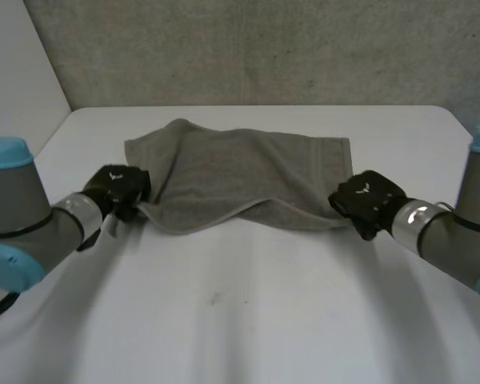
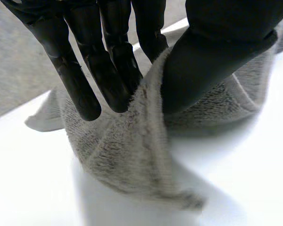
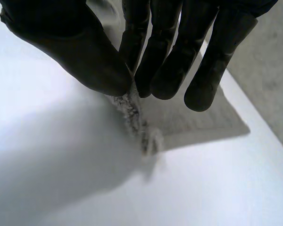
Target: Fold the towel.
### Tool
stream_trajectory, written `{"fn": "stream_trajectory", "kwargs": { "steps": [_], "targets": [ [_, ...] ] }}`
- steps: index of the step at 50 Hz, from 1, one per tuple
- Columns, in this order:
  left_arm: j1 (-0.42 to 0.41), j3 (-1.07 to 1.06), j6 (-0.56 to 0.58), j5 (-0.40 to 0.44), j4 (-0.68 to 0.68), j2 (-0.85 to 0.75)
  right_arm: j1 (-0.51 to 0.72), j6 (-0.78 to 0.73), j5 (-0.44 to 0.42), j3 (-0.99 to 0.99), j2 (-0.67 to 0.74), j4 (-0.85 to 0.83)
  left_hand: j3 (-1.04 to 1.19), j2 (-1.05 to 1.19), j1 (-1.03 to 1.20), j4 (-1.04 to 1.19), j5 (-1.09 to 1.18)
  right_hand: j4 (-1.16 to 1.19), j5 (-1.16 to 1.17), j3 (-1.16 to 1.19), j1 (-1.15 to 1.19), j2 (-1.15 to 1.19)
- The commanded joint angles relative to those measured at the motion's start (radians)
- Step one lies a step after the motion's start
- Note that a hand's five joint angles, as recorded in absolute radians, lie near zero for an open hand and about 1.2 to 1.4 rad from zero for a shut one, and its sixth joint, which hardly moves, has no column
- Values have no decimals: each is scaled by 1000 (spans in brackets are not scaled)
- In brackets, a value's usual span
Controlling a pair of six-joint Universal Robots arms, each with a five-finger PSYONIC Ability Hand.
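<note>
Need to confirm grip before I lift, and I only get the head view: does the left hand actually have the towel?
Observer: Yes. In its wrist view the left hand pinches a raised fold of the towel between thumb and fingers.
Operator: And the right one?
Observer: The right hand pinches the towel's edge near a corner, thumb against fingers.
Operator: Is that corner off the table?
Observer: Yes, it looks lifted; the cloth beyond the fingertips hangs in the air.
</note>
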Motion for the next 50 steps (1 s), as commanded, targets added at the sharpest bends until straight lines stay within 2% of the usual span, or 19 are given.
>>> {"fn": "stream_trajectory", "kwargs": {
  "steps": [1,7,9,12,17,23,28,31,33,34,36,37,39,42,44,50],
  "targets": [
    [42,-175,20,34,-5,195,-109,-8,-2,117,-183,49,180,179,210,179,194,60,57,67,77,73],
    [93,-299,130,36,-28,348,-199,-43,-19,127,-308,234,180,179,210,179,194,60,57,67,77,73],
    [101,-358,219,48,-82,453,-286,-135,-45,124,-360,375,180,179,210,179,194,60,57,67,77,73],
    [108,-394,273,88,-132,547,-342,-227,-85,110,-389,466,180,179,210,179,194,60,57,67,77,73],
    [119,-417,290,117,-153,596,-350,-211,-122,62,-404,472,180,179,210,179,194,60,57,67,77,73],
    [110,-417,293,115,-147,565,-357,-186,-131,15,-374,460,180,179,210,179,194,60,57,67,77,73],
    [98,-342,327,106,-91,368,-342,-174,-105,-83,-212,434,180,179,210,179,194,60,57,67,77,73],
    [95,-309,341,108,-79,326,-341,-166,-106,-138,-130,426,180,179,210,179,194,60,57,67,77,73],
    [84,-219,362,109,-45,224,-331,-161,-106,-171,-87,412,180,179,210,179,194,60,57,67,77,73],
    [84,-219,362,109,-45,223,-331,-161,-106,-171,-87,412,180,179,210,179,194,60,57,67,77,73],
    [64,-101,356,106,-6,121,-273,-120,-105,-253,-4,356,180,179,210,179,194,60,57,67,77,73],
    [64,-101,356,106,-5,121,-273,-120,-105,-254,-4,356,180,179,210,179,194,60,57,67,77,73],
    [47,18,350,108,28,21,-239,-47,-102,-322,68,253,180,179,210,179,194,60,57,67,77,73],
    [41,82,344,106,42,-28,-232,-8,-102,-349,102,196,180,179,210,179,194,60,57,67,77,73],
    [19,202,327,106,59,-117,-213,55,-97,-389,160,77,180,179,210,179,194,60,57,67,77,73],
    [2,379,316,88,68,-245,-163,90,-48,-444,238,-85,180,179,210,179,194,60,57,67,77,73]
  ]
}}
